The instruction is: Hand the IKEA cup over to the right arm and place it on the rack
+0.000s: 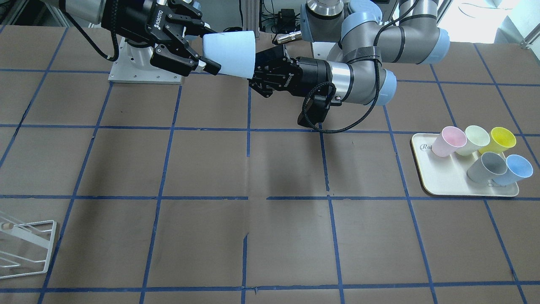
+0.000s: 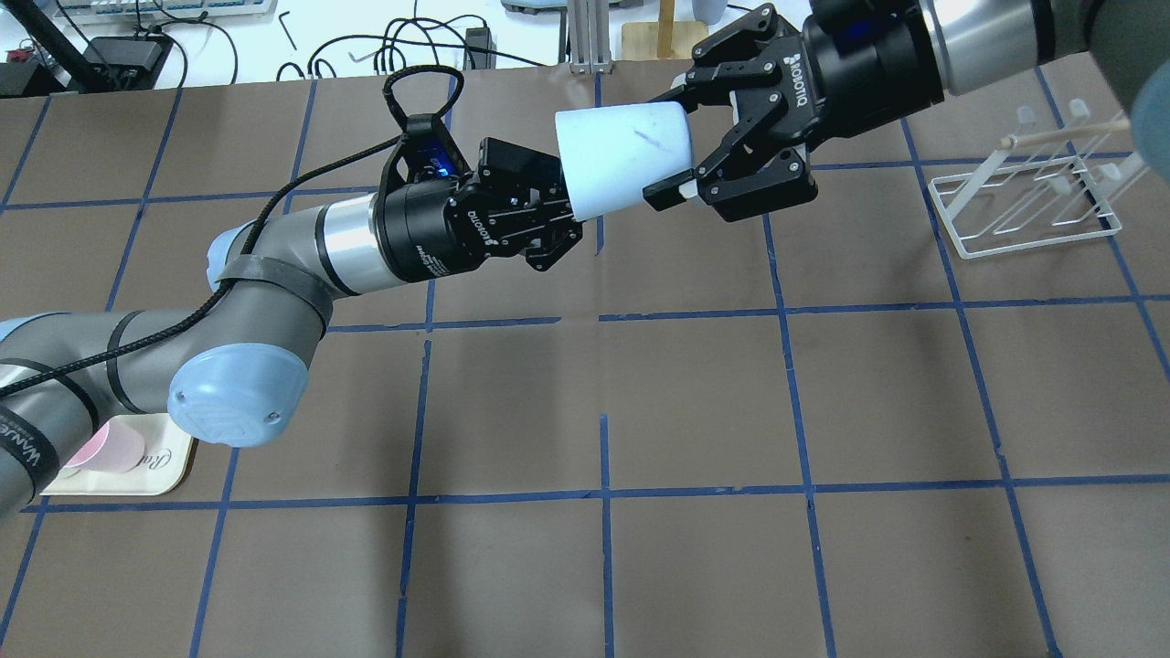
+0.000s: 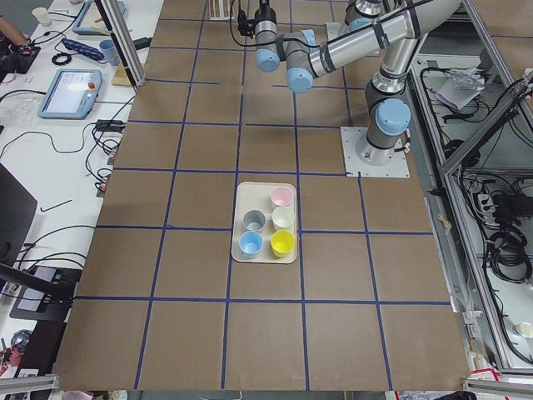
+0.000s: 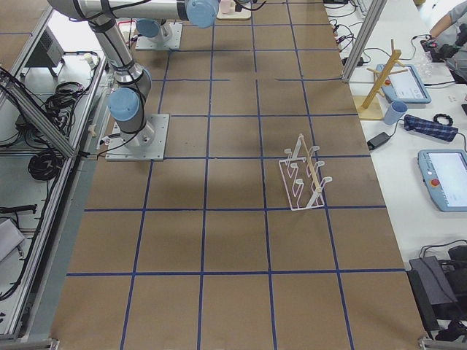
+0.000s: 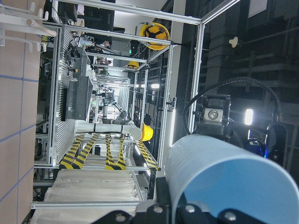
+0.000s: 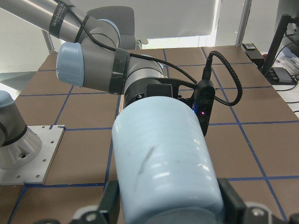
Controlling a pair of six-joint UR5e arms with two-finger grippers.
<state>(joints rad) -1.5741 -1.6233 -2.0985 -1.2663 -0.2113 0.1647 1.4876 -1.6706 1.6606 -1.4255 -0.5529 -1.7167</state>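
While it hangs sideways above the far middle of the brown taped table (image 2: 695, 393), pale sky-blue tapered plastic cup (image 2: 622, 155): rim clamped by left black two-finger gripper (image 2: 559, 219); base straddled by right black two-finger gripper (image 2: 675, 142), possibly touching, clamping undeterminable. Far right, apart: white wire-frame rack (image 2: 1024, 215).

Seen from the robot, the cup (image 2: 622, 160) hangs over the table's (image 2: 695, 411) twelve o'clock; rack (image 2: 1024, 215) at two, tray (image 2: 160, 473) at eight.

Left tool (image 2: 567, 217) clamped; right tool (image 2: 670, 140) spread
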